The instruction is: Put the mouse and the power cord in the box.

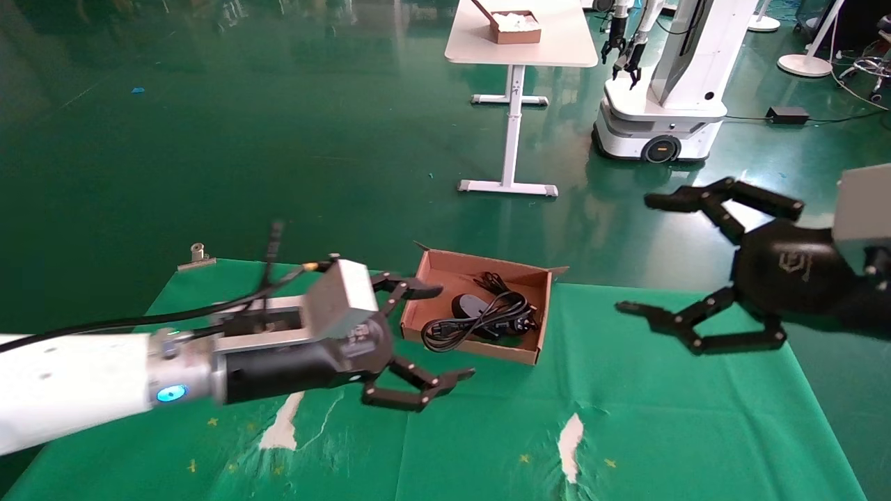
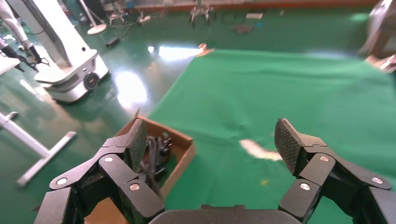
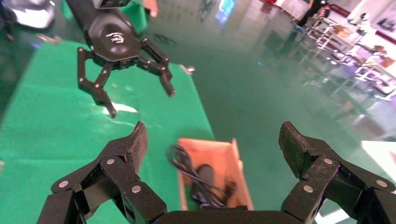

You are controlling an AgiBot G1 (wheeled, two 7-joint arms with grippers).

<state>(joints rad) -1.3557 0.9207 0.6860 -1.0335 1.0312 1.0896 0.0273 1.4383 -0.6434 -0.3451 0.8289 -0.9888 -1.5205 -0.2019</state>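
Note:
The brown cardboard box (image 1: 436, 271) stands on the green cloth near the table's far edge. Inside it lie the black mouse (image 1: 470, 305) and the looped power cord (image 1: 487, 320), part of the loop draped over the mouse. My left gripper (image 1: 435, 332) hovers open just left of the box, holding nothing. To the right of the box and well above the cloth, my right gripper (image 1: 633, 254) hangs open and empty. In the right wrist view the box (image 3: 236, 163), the mouse (image 3: 204, 174) and the cord (image 3: 180, 158) lie below. The left wrist view shows the box (image 2: 183, 137) beside one finger.
The green cloth (image 1: 626, 417) has white torn patches near the front. A metal clip (image 1: 197, 255) holds its far left corner. Beyond the table's far edge are the green floor, a white desk (image 1: 518, 42) with a smaller box, and another robot (image 1: 668, 90).

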